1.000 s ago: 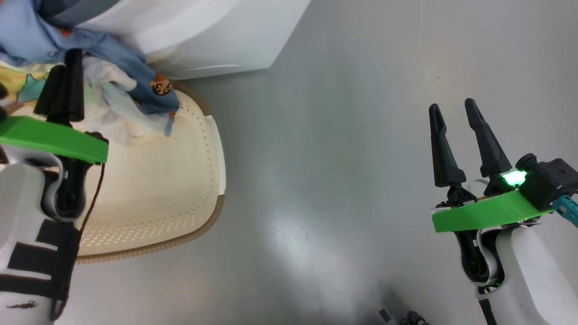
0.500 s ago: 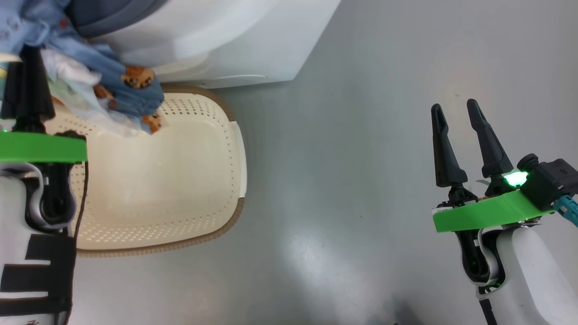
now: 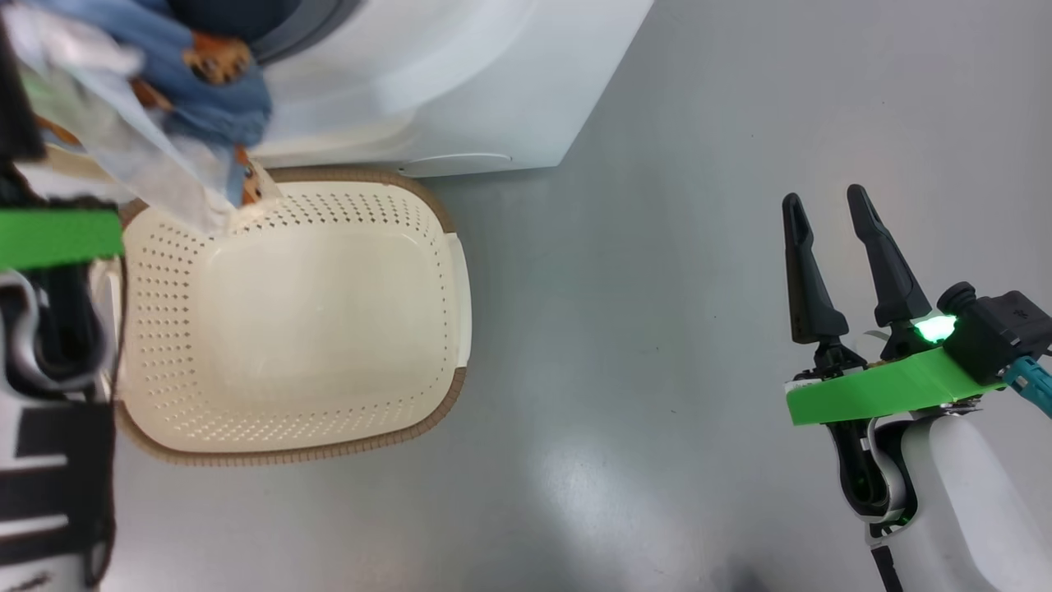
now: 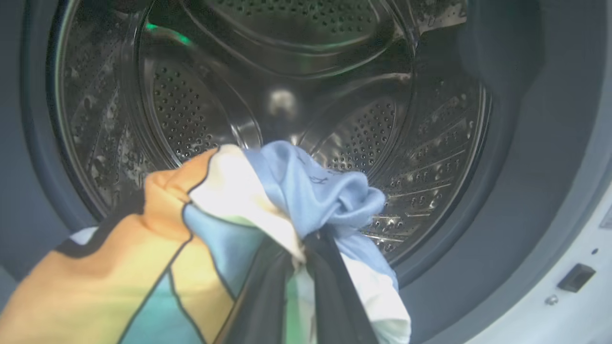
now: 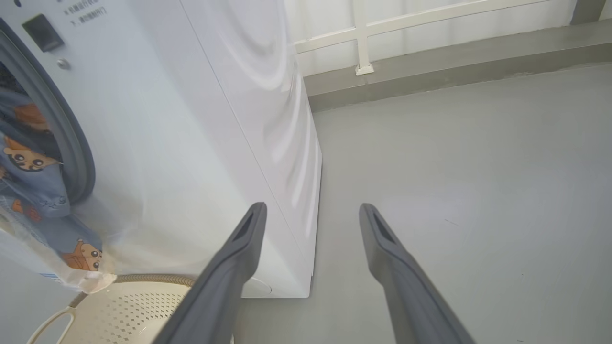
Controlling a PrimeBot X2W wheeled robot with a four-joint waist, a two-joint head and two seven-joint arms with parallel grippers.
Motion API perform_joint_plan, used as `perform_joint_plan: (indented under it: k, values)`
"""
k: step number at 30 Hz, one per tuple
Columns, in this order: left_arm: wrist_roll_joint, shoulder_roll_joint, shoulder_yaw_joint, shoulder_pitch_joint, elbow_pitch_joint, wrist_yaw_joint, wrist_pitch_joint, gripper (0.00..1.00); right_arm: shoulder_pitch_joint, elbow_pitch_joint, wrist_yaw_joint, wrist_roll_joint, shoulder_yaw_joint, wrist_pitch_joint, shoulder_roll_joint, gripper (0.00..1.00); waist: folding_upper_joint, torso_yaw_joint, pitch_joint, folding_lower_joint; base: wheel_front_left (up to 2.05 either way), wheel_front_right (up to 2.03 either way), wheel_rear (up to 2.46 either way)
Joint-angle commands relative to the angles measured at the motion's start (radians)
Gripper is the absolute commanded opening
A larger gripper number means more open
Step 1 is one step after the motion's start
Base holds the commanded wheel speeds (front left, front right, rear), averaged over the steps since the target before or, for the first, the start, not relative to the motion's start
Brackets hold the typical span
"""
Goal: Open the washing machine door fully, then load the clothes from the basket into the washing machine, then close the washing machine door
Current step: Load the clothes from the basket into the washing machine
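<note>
The clothes (image 4: 306,191) hang bunched in front of the washing machine's mouth. It is a blue bear-print bundle with cream, orange and teal folds. The left gripper (image 4: 308,248) has its fingers pressed together on a gathered knot of the fabric. Pinching at one point lets the rest drape below, which suits lifting soft cloth in a single load.

In the left wrist view the bundle sits at 6 o'clock. The steel drum (image 4: 334,143) opens behind it toward 12, ringed by the grey rubber ring (image 4: 516,191). The grip lines up with the opening, so the load is probably about to be pushed inside. With the mouth unobstructed, the door-opening step looks done.

In the head view the cloth is at 10 o'clock, and its pale tail trails down to about the far rim of the basket (image 3: 345,450). That tail could snag on the rim or on the rubber ring. The basket sits at 8 o'clock, just in front of the washing machine (image 3: 460,82), which keeps the carry short. The part of its inside that shows is bare cream plastic.

The right gripper (image 3: 824,199) waits at 4 o'clock over the grey floor (image 3: 657,329). Its fingers are spread and hold nothing, and it is well apart from the load, likely parked out of the way.
</note>
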Motion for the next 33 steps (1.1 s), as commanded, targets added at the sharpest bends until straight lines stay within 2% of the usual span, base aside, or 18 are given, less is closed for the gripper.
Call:
perform_joint_plan:
  k: [1, 16, 33]
  values:
    - [0.018, 0.042, 0.034, -0.033, -0.039, 0.001, -0.006, 0.0, 0.026, -0.017, 0.006, -0.001, 0.022, -0.008, -0.002, 1.0, 0.0, -0.002, -0.004, 0.0, 0.0, 0.0, 0.0]
    - [0.071, 0.094, 0.0, -0.256, 0.009, 0.001, -0.006, 0.0, 0.03, -0.017, 0.006, 0.01, 0.032, -0.008, 0.007, 1.0, 0.0, -0.042, -0.003, 0.0, 0.0, 0.0, 0.0]
    - [0.085, 0.151, -0.094, -0.372, 0.35, 0.001, -0.006, 0.0, 0.034, -0.014, 0.006, 0.014, 0.069, -0.008, 0.018, 1.0, 0.0, -0.107, 0.012, 0.0, 0.0, 0.0, 0.0]
